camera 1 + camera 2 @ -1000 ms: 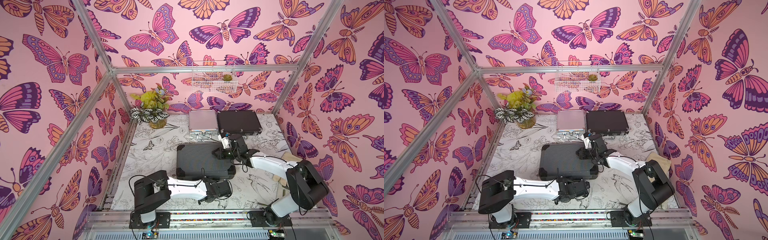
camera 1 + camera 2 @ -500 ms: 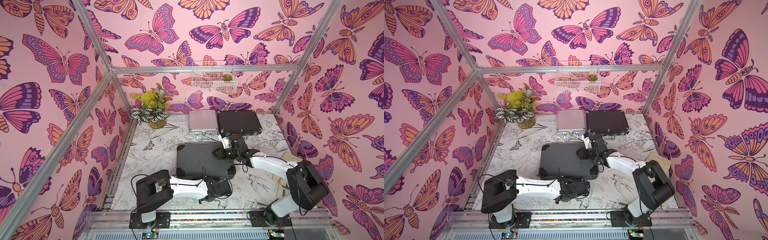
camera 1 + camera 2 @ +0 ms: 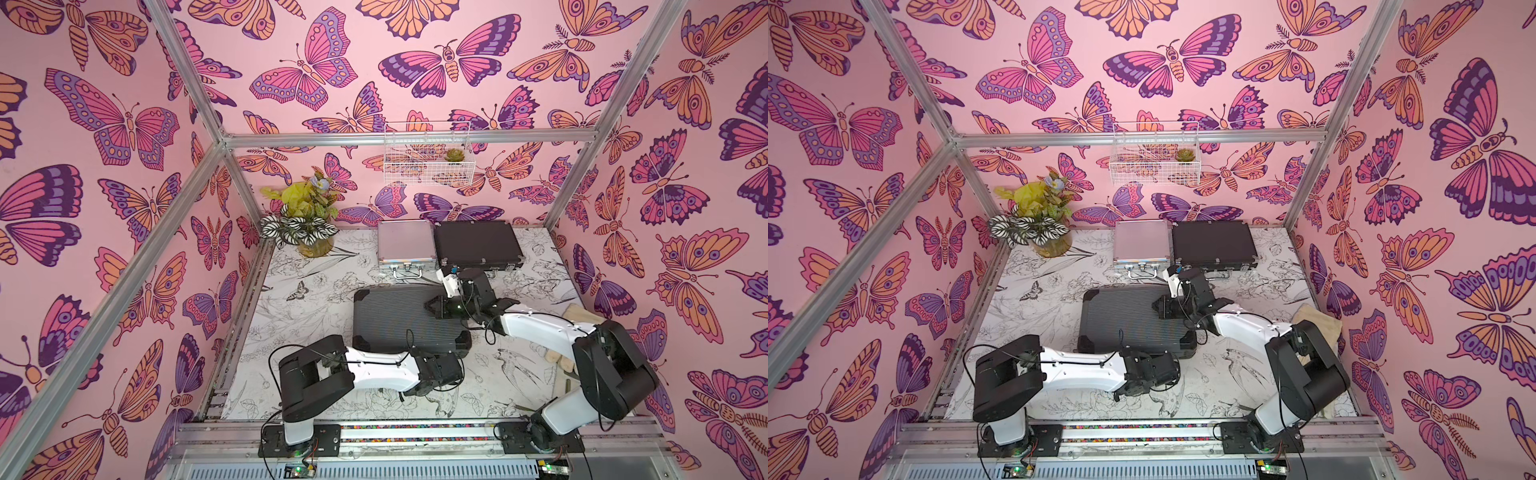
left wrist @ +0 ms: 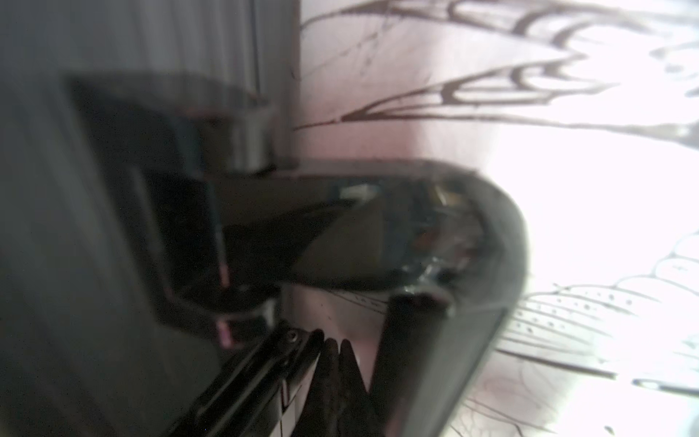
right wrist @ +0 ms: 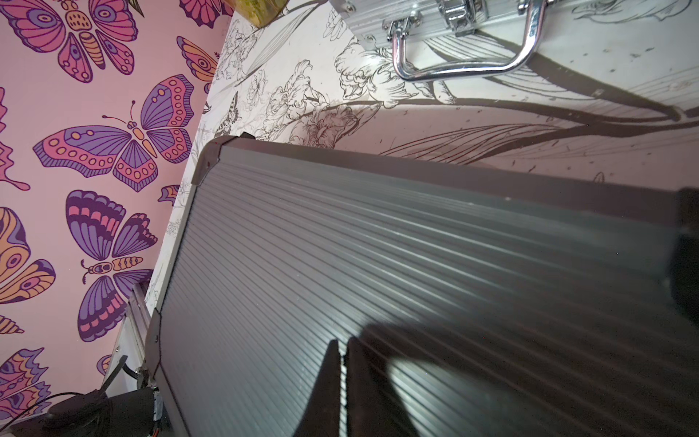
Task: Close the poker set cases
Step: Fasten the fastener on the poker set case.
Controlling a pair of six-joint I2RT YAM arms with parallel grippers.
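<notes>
All three poker set cases lie with lids down. The large black ribbed case (image 3: 399,320) (image 3: 1125,320) sits mid-table; its lid fills the right wrist view (image 5: 378,265). The small silver case (image 3: 405,245) (image 5: 378,22) and the medium black case (image 3: 478,245) stand side by side at the back. My right gripper (image 3: 430,306) (image 3: 1156,308) (image 5: 342,346) is shut, its tips on the ribbed lid near its right end. My left gripper (image 3: 455,365) (image 4: 336,344) is shut on nothing at the large case's front wall, tips inside the loop of the black handle (image 4: 491,234).
A potted plant (image 3: 309,232) stands at the back left corner. A white wire basket (image 3: 428,153) hangs on the back wall. A beige cloth (image 3: 582,316) lies by the right wall behind my right arm. Pink walls close in three sides.
My left arm's elbow has shifted slightly to the right while its gripper stays at the large case's front. The right arm and the cases have not moved.
</notes>
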